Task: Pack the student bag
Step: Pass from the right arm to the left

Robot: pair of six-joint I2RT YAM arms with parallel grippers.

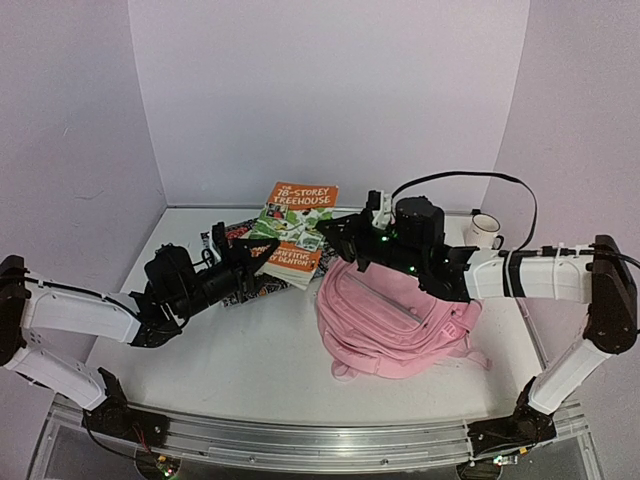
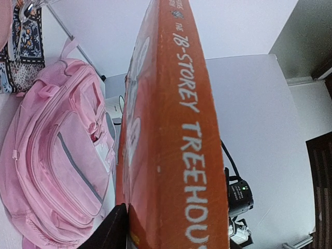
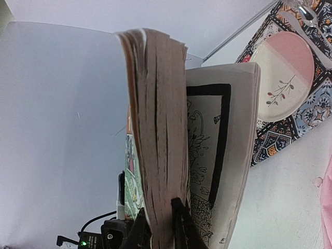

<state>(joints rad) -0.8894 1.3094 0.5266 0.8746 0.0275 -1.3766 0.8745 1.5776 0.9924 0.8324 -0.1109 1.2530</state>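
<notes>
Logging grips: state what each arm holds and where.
The book: right fingers pinch a wad of its pages at the edge; left fingers at its spine, grip unclear.

An orange paperback book point(image 1: 298, 222), titled "The 78-Storey Treehouse", is seen tilted above the white desk point(image 1: 240, 350), its pages fanned apart; a patterned mat point(image 3: 311, 111) is laid on the desk, partly overlapped by the book; a pink-and-cream plate point(image 3: 284, 72) with a sprig motif is set on that mat; a spoon point(image 3: 309, 14) is placed beside the plate; a white mug point(image 1: 486, 231) is stood far right.
</notes>
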